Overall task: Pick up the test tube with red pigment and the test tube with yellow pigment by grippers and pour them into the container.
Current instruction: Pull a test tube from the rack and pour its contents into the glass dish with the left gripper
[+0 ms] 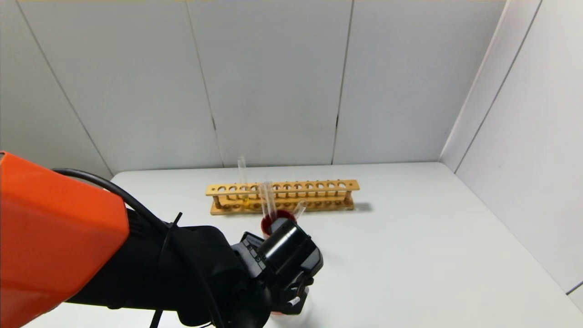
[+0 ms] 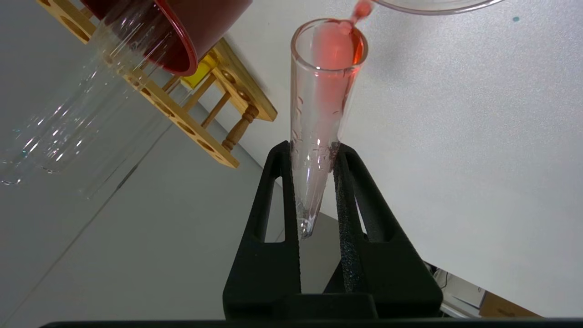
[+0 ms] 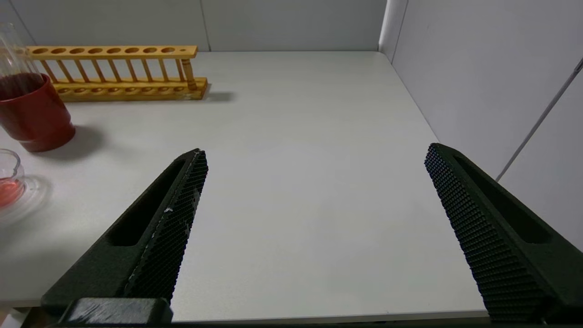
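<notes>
Red-pigment test tube (image 2: 319,114) is clamped between the two fingers of the left gripper (image 2: 316,182), tipped so that its open mouth meets the rim of the glass container (image 2: 432,4), and red liquid is running from the lip into it. From the right wrist view the container (image 3: 9,180) sits on the table (image 3: 296,159) in front of the red cup (image 3: 34,114), with red liquid pooled in its bottom. Behind the cup stands the wooden rack (image 1: 282,197), and the yellow-pigment test tube (image 1: 242,180) is upright in a hole toward the rack's left end. Clear empty tubes (image 1: 268,200) lean in the cup. Well to the right of the rack, the right gripper (image 3: 314,228) hangs over bare table, spread wide and holding nothing
</notes>
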Tool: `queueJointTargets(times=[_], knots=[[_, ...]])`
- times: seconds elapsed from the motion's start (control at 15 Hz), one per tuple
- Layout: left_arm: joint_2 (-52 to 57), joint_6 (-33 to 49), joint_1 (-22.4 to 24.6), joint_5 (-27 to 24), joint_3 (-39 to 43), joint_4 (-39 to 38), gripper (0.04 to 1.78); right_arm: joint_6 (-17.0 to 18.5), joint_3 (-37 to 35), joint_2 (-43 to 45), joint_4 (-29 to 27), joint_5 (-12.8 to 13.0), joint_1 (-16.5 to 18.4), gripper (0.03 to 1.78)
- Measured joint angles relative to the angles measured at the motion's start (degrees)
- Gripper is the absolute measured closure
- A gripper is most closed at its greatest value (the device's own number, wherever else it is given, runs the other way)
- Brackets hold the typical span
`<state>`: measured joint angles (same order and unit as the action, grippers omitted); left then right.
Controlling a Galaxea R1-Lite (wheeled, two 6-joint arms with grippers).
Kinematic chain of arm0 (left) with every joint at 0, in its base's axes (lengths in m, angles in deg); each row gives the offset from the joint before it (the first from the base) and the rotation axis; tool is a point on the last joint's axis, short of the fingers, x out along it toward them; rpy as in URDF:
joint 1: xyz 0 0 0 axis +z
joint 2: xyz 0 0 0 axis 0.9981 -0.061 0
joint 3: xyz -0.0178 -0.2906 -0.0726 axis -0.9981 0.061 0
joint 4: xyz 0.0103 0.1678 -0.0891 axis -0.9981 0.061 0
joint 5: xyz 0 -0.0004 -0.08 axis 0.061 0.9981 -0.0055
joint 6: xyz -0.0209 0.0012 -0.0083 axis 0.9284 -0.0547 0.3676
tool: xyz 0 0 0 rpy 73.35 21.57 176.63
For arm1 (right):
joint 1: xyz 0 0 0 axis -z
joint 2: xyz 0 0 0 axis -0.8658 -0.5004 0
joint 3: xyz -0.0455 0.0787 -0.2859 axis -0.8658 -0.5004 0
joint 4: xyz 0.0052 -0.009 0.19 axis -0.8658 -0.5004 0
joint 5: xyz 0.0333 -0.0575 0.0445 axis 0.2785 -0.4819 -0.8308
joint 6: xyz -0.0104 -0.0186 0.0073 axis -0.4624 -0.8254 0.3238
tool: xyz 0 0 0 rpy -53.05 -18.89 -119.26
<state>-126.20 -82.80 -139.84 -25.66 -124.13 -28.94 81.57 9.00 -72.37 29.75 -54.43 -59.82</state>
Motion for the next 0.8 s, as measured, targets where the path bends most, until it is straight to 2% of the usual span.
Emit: queueJointTargets(times=[0.8], knots=[[-0.9,-0.2,-0.6,3.3,-2.9,6.2,1.52,0.0,0.0,0.0,0.0,0.0,0.0,0.07]])
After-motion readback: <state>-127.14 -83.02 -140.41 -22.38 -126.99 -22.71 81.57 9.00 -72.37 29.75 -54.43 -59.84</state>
